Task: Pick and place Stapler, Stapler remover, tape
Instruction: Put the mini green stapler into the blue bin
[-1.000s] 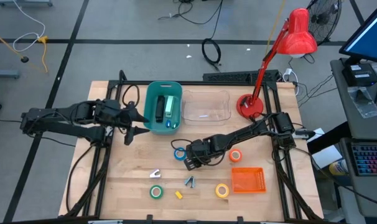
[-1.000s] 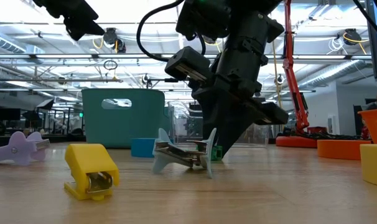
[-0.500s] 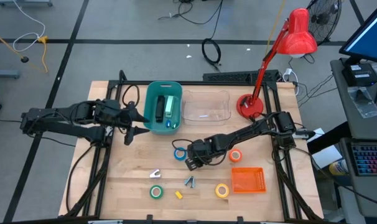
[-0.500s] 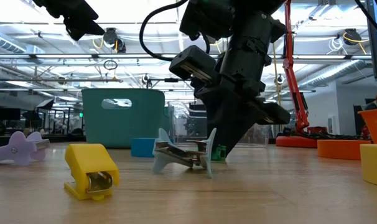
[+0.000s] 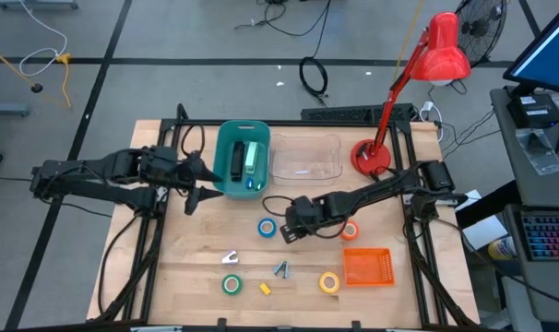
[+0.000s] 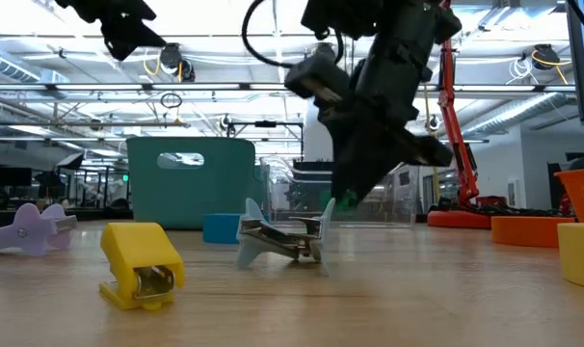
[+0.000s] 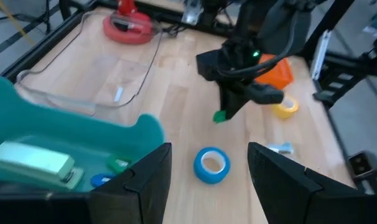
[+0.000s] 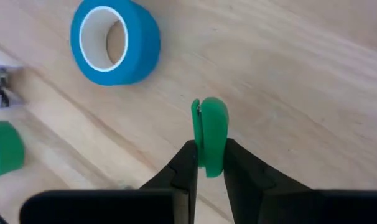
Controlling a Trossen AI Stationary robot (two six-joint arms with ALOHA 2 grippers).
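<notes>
My right gripper point(image 5: 285, 236) hangs over the table's middle, shut on a small green stapler remover point(image 8: 210, 132) that is clear of the wood. A blue tape roll point(image 5: 267, 227) lies flat just to its left. An orange tape roll point(image 5: 350, 231), a yellow one point(image 5: 329, 282) and a green one point(image 5: 231, 284) also lie flat. Three other stapler removers rest near the front: lilac point(image 5: 231, 259), blue-grey point(image 5: 280, 269) and yellow point(image 5: 265, 289). Two staplers lie in the teal bin point(image 5: 242, 159). My left gripper point(image 5: 203, 187) hovers open beside that bin, holding nothing. My right gripper pinches the green stapler remover's near end point(image 8: 209, 163) between its two fingers. The fingers slant down from the table's right side. The remover sticks out past the fingertips and hangs clear above the table point(image 6: 345, 200).
A clear plastic tray point(image 5: 305, 159) sits right of the teal bin. A red desk lamp point(image 5: 372, 157) stands at the far right. An orange basket point(image 5: 366, 266) sits near the front right. Bare wood lies at the front left.
My right gripper has risen and drawn slightly toward the far right, staying shut. The green stapler remover, which stood on the table by the blue-grey one, has gone up with it and now hangs clear.
</notes>
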